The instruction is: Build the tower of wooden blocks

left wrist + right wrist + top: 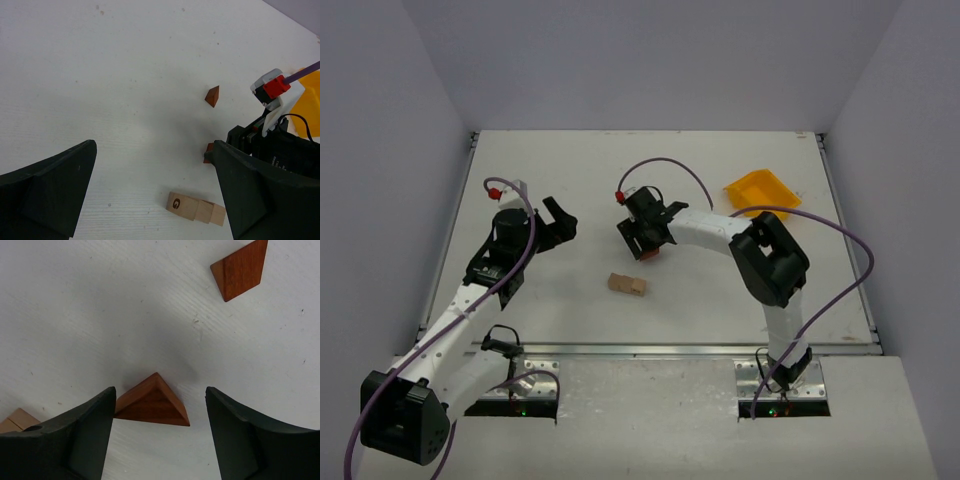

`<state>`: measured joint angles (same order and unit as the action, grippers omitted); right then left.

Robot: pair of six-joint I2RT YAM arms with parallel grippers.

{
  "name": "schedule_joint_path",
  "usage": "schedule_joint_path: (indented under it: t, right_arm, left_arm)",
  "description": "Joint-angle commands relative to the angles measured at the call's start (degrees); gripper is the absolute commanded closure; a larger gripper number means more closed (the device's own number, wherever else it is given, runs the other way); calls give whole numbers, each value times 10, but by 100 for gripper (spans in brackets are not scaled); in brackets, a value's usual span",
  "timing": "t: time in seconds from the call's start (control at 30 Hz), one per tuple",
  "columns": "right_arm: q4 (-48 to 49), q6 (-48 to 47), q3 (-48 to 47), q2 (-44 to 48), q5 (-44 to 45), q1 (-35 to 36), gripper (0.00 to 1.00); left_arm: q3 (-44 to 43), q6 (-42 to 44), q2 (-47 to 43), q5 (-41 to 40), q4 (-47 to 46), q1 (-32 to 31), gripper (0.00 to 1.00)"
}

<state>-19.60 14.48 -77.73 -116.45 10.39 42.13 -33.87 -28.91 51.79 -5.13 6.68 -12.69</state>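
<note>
The yellow bin [760,190] sits on the desk [560,300], well off to one side of the right end effector [157,390]. The wooden blocks all lie outside it, unstacked on the desk. The right end effector is spread wide and straddles a red-brown triangular block [152,405]. One finger is close to a corner of the block, but contact cannot be told. A second red-brown triangular block [240,270] lies ahead of it, well apart. The left end effector [152,150] gapes wide over the desk. Ahead of it, near one finger, lies a short row of pale tan blocks [195,209] touching one another. The end face of the row bears a printed "G".
</note>
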Motion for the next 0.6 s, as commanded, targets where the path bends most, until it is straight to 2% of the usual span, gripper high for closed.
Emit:
schedule_joint_path:
  t: [0.0, 0.27, 0.4, 0.57]
  right_arm:
    - [4, 23, 14, 27, 13, 0, 39]
    - [16, 36, 94, 92, 40, 0, 39]
    - [26, 48, 131, 121, 55, -2, 46]
    - [44, 50, 157, 147, 46, -5, 46]
  left_arm:
    - [-15, 5, -3, -1, -15, -1, 0]
    - [-15, 5, 0, 0, -16, -1, 0]
    - [-14, 5, -2, 0, -17, -1, 0]
    - [-14, 4, 0, 3, -18, -1, 0]
